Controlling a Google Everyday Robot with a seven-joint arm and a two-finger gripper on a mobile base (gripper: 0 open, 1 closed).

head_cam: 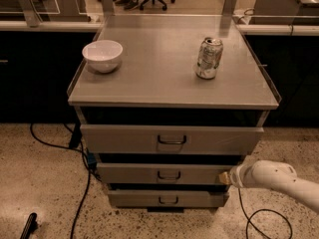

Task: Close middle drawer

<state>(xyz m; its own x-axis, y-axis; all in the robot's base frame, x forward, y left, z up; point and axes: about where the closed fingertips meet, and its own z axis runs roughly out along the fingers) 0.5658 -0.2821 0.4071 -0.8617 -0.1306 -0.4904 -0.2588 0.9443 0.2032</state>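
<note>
The middle drawer (134, 174) is a low, wide grey panel with a small dark loop handle (169, 175). It sits between the taller top drawer (119, 139) and the narrower bottom drawer (134, 198). Its front stands slightly out from the cabinet, a little behind the top drawer's front. My gripper (227, 178) comes in from the right on a white arm (279, 179). Its tip is against the right end of the middle drawer's front.
A white bowl (102, 55) and a dented soda can (209, 58) stand on the cabinet top (159, 83). Black cables (82, 183) lie on the speckled floor to the left, another cable (254, 215) at the right. Dark counters stand behind on both sides.
</note>
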